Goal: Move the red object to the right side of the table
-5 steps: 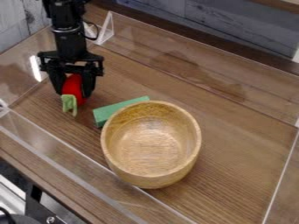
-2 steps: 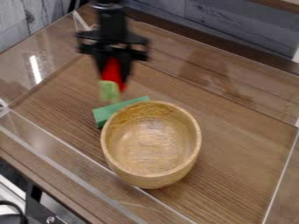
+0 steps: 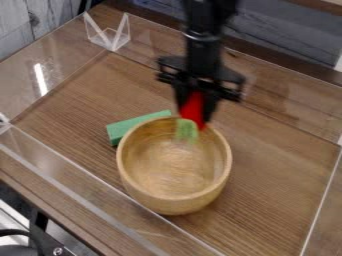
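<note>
Your gripper (image 3: 195, 103), clenched on the red object (image 3: 190, 112), has carried it off the table (image 3: 281, 140) from left of the wooden bowl (image 3: 174, 165) to above its far rim. Transit is underway; right side not yet reached.

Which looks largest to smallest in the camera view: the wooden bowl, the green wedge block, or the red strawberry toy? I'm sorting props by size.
1. Wooden bowl, clearly largest.
2. Green wedge block, partly hidden behind the bowl's rim.
3. Red strawberry toy, smallest, though it is lifted in the gripper and partly covered by the fingers.
</note>
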Robot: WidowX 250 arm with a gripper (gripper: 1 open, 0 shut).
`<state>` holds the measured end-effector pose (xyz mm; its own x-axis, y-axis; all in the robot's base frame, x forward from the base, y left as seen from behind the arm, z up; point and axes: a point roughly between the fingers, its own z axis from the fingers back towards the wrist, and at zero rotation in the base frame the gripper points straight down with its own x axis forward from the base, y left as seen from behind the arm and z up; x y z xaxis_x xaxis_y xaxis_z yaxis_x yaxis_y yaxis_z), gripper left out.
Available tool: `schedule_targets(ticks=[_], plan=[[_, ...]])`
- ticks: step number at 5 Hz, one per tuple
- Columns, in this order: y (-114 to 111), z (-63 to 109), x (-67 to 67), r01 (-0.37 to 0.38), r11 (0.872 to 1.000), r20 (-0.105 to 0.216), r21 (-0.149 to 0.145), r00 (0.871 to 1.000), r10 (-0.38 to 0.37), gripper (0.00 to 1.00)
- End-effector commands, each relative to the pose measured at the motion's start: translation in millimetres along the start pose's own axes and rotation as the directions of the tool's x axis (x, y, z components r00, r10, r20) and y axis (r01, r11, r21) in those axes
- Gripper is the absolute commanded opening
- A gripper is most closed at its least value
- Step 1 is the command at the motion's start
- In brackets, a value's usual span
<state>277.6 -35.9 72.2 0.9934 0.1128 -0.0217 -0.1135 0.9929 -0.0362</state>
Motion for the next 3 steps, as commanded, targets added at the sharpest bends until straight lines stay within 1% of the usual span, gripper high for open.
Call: schedule_targets(ticks=[1, 2, 3], plan=[[-35, -2.9, -13.7, -0.03, 0.999, 0.009, -0.01, 0.999, 0.03, 0.0], [-53, -6.5, -29.1, -0.06, 0.998, 0.015, -0.01, 0.998, 0.06, 0.0], [-58, -14.7, -34.5, -0.046, 0.999, 0.028, -0.005, 0.999, 0.046, 0.0]])
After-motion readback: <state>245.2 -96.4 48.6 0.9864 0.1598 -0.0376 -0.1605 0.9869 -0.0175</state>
